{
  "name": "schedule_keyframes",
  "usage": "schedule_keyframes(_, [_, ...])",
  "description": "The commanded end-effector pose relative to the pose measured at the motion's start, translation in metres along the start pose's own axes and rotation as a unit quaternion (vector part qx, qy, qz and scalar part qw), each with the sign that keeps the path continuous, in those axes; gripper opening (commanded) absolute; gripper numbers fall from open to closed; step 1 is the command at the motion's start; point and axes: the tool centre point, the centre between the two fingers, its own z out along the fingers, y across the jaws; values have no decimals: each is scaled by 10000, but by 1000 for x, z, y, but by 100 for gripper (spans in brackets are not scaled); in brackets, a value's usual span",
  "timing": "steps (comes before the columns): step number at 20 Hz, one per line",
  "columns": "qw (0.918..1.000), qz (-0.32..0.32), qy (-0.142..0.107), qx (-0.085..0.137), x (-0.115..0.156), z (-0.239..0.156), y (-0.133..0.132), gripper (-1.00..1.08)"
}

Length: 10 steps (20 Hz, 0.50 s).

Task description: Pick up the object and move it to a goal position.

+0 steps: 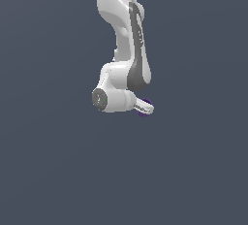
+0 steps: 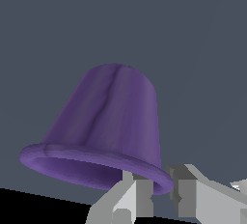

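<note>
Purple cup (image 2: 108, 121) is gripped by its flared rim between the nearly closed fingers of the claw (image 1: 145, 107), held aloft to the exterior view's right of the wrist, axis tilted away from the claw.

Nothing but flat slate-grey backdrop (image 1: 48, 170) all round here, evenly lit, no walls, furniture or windows showing; a black band (image 2: 29, 208) cuts across the wrist view's edge.

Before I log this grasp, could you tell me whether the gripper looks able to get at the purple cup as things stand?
Probably yes: the gripper seems already on the purple cup, fingers at its flared rim, nothing between.
</note>
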Motion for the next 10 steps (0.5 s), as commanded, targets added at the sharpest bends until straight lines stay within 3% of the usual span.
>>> schedule_keyframes(1, [10000,0,5,3,-12,5,-3,-100])
schedule_keyframes(10, [10000,-3,3,8,-30,12,-8,-100])
